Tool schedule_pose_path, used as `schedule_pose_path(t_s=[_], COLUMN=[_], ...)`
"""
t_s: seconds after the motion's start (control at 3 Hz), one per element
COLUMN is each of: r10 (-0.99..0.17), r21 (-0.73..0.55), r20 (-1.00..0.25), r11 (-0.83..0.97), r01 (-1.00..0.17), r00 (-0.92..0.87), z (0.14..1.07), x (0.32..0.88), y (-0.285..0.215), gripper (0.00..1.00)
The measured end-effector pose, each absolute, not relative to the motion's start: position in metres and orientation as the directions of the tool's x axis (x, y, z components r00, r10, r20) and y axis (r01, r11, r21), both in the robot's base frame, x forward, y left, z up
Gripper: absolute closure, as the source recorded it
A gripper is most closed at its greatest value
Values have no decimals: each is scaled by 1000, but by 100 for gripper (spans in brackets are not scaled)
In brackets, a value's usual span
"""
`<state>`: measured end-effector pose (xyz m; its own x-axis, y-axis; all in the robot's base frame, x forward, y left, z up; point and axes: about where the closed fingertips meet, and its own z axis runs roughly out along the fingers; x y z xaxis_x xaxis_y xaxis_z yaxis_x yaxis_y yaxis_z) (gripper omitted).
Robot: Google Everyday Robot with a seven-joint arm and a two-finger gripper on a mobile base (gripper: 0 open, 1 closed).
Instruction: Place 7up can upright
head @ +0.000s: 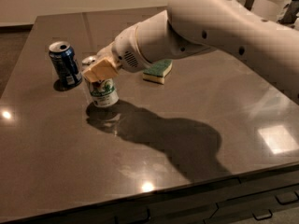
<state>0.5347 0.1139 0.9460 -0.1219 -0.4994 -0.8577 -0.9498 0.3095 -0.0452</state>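
Two drink cans, one sponge and one robot arm share a dark, glossy table (46,171).

In the upper left of the frame stands the first can, a dark blue can (65,64), upright, its silver top open. Its label carries pale markings, but no word on it can be read.

Just to its right, apart from it, is the 7up can (103,92), left of the frame's centre. It is silvery white with a green logo on the side facing the camera; the lettering is too blurred to read. It stands close to upright, leaning slightly, its base at or just above the tabletop, with a dark shadow (159,134) spreading right and down from it.

The gripper (96,71) sits over the top of this can, its tan fingers (105,69) pinching the can's upper end.

Right of the can, near the frame's upper middle, lies the single sponge (157,71), green on top and yellow beneath, flat on the table.

The white arm (210,27) reaches in from the upper right, passing above the sponge.
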Motion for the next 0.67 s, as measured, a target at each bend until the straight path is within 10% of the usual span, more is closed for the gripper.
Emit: schedule_pose_path(t_s=[0.67], r10=[-506], r21=[-145], r20=[-862], r11=[242], r01=[-959], r00=[3], z=[934], x=[526], y=[121], gripper=[100])
